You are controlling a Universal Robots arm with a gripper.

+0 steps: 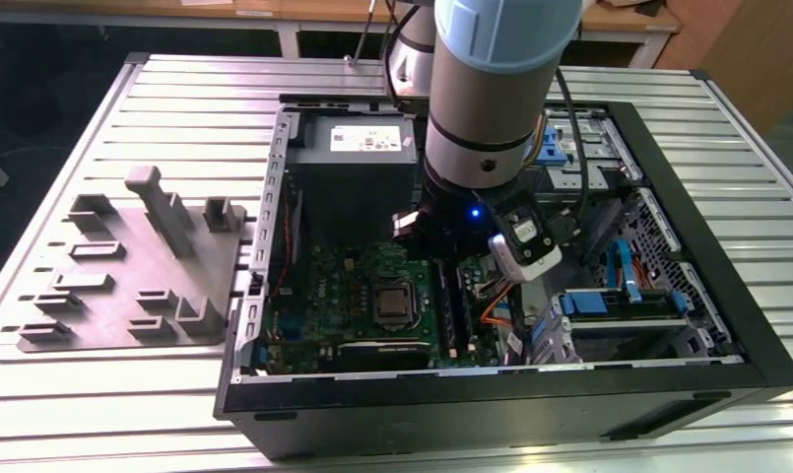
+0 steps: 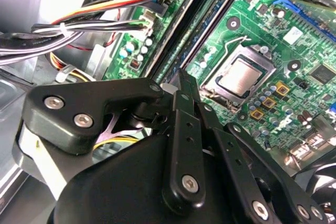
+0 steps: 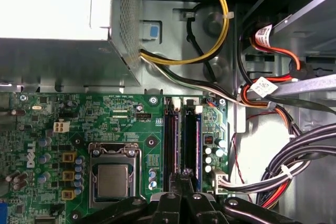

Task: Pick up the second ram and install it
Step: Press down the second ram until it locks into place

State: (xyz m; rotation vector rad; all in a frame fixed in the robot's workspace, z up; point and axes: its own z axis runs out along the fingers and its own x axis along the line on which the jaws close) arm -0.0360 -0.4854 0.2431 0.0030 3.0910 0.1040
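Green board (image 3: 121,124) with a shiny silver chip (image 3: 113,180) lies inside the open computer box (image 1: 711,325). The claw (image 3: 185,174) hangs low over the long black slots (image 3: 181,140), its fingers pinched close together at the tips. I think the second ram stick (image 2: 210,30) already sits in a slot, but I cannot tell if the claw is gripping it or if it is pushed all the way in.

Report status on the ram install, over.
Gripper shut, tip low over second ram. Ram looks seated in its slot on the motherboard. Cables lie off to the side.
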